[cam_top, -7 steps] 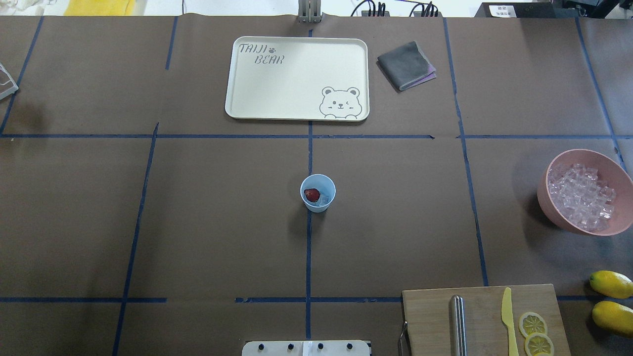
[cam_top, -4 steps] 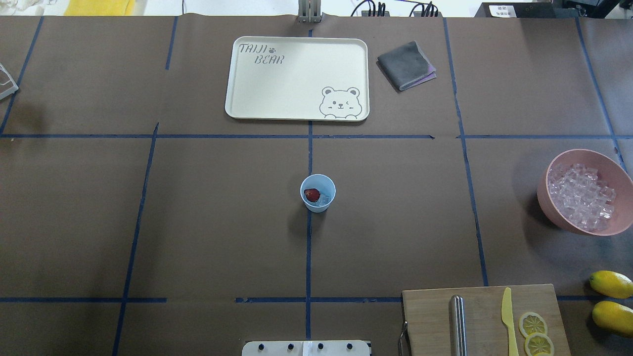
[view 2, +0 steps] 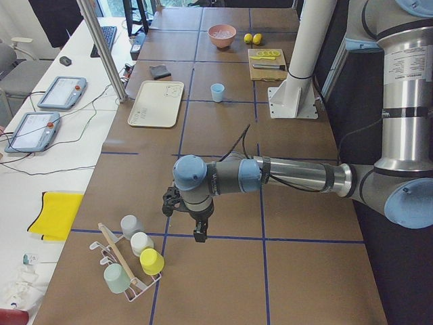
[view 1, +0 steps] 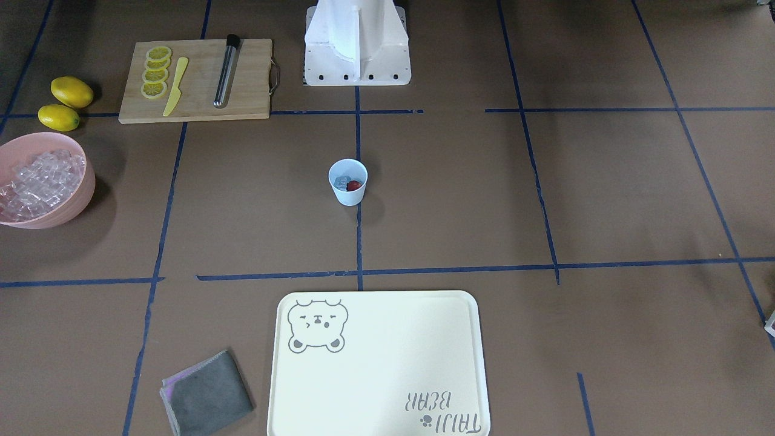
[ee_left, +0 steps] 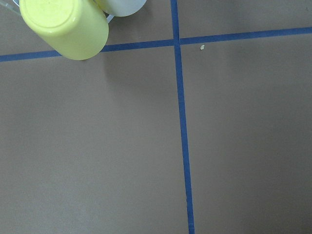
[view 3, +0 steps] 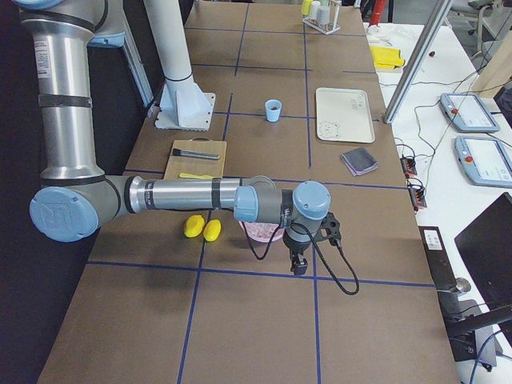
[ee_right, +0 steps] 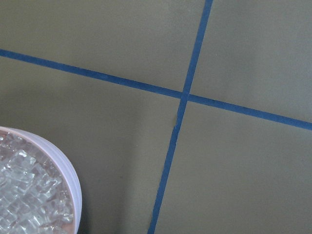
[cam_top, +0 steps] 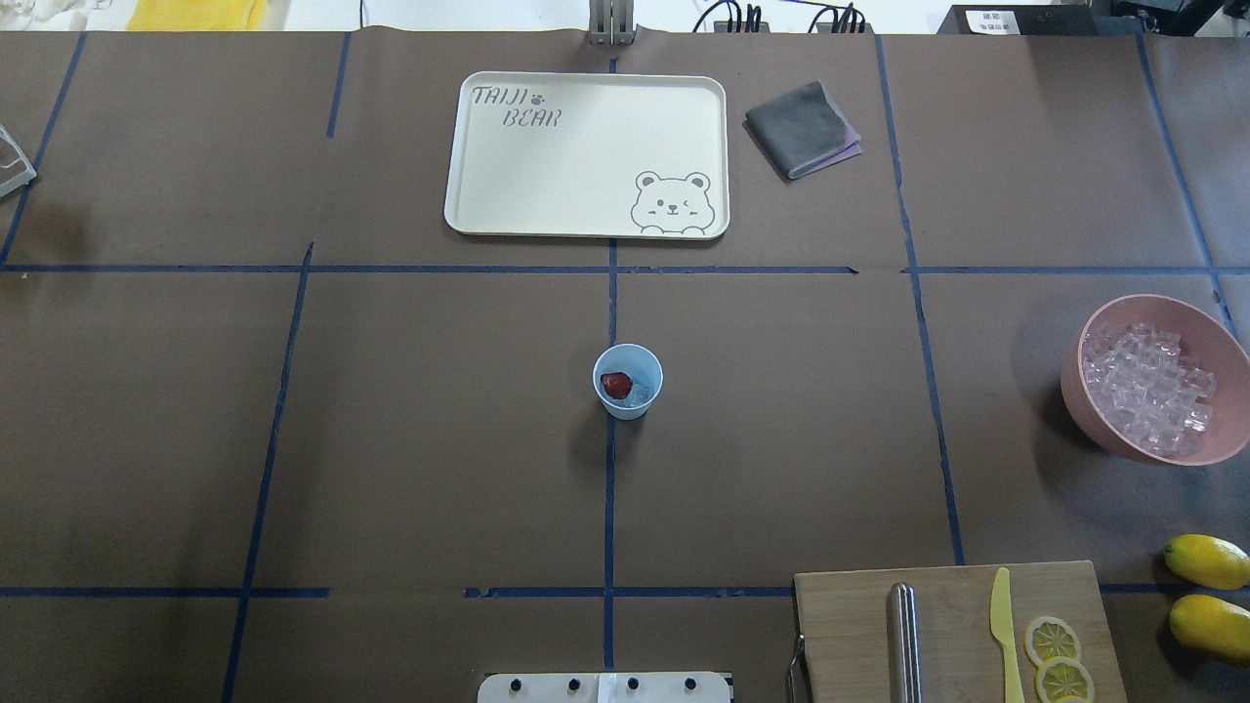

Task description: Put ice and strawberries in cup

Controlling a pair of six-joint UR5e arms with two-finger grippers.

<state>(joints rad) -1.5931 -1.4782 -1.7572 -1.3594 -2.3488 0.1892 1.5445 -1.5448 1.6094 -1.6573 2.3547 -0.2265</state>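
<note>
cup (cam_top: pixel 628 383) stands alone at the centre of the table (cam_top: pixel 410 439), bare brown paper on every side, its mouth open upward. tray (cam_top: pixel 586 156) and folded cloth (cam_top: pixel 803 129) lie well beyond it; pink bowl (cam_top: pixel 1074 395), lemons (cam_top: pixel 1208 560) and cutting board (cam_top: pixel 850 625) crowd the robot's right side. upturned cups (view 2: pixel 141 242) stand near the left gripper (view 2: pixel 198 237), at the table's far left end.

Silver arms (view 2: pixel 298 177), pale-blue joint caps (view 2: pixel 189 172), black cables (view 2: pixel 240 141).

One blue cup (view 1: pixel 349 197), one strawberry (cam_top: pixel 615 385), two lemons (view 1: pixel 72 91), four lemon slices (view 1: pixel 155 74)
</note>
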